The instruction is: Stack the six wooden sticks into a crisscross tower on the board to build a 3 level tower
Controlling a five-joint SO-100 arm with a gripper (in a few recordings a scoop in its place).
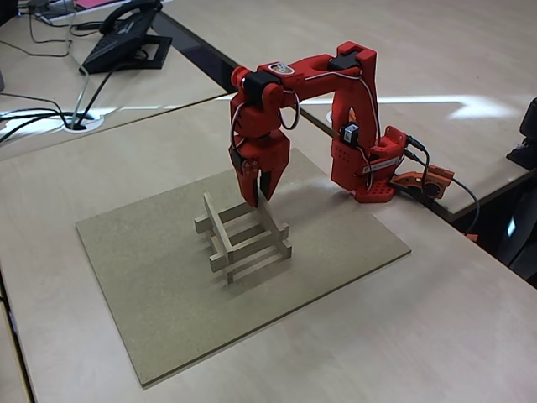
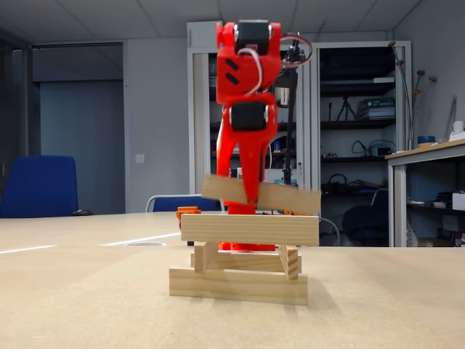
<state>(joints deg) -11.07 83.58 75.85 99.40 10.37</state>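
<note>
A fixed view from above and to one side shows the red arm (image 1: 336, 109) arched over the board (image 1: 151, 319), its base (image 1: 369, 172) at about two o'clock from the crisscross tower (image 1: 243, 239). The board lies flat on the pale tabletop (image 1: 436, 336). The tower stands near the board's middle, slightly toward the one o'clock side.

The hand (image 1: 258, 195) points down over the tower's far end, at roughly twelve o'clock from its centre. Its fingers are nearly together, and in this view the thing between them is hard to make out.

In the low fixed view, level with the tabletop, the hand (image 2: 251, 190) is closed on a wooden stick (image 2: 287, 198), gripping it near the middle. The stick is tilted, its left end higher than its right, and blurred. It hangs just above the tower's (image 2: 240, 265) top level, behind the near top stick (image 2: 249, 229); whether it touches anything below cannot be told.

Under the near top stick, two crosswise stick ends (image 2: 289, 260) show, resting on a long bottom stick (image 2: 238, 285) at six o'clock.

Behind the arm, a desk phone (image 1: 126, 38) and cables lie on a neighbouring tabletop at eleven o'clock.
</note>
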